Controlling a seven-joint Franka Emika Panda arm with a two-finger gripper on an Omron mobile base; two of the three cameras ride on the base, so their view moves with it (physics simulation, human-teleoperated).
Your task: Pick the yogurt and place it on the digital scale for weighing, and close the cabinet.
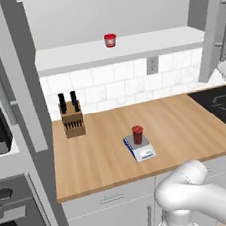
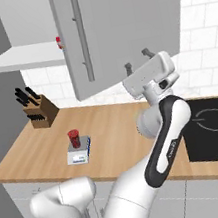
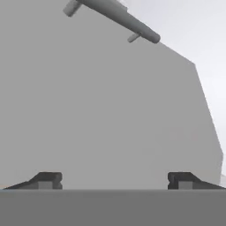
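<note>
Just ahead of the spread hand (image 2: 136,60), the cabinet (image 2: 117,28) door.

Arm: white, dark-jointed, rising from the base and bending at the elbow, forearm reaching upward. Wrist: tipping the hand up and away. Gripper (image 2: 136,60): pointing up, holding nothing. Fingertips (image 3: 46,180): standing wide apart, jaws spread.

The yogurt (image 1: 138,134) stands upright on the digital scale (image 1: 140,148) on the wooden bench (image 1: 100,156); the cabinet (image 1: 215,27) door hangs open.
</note>
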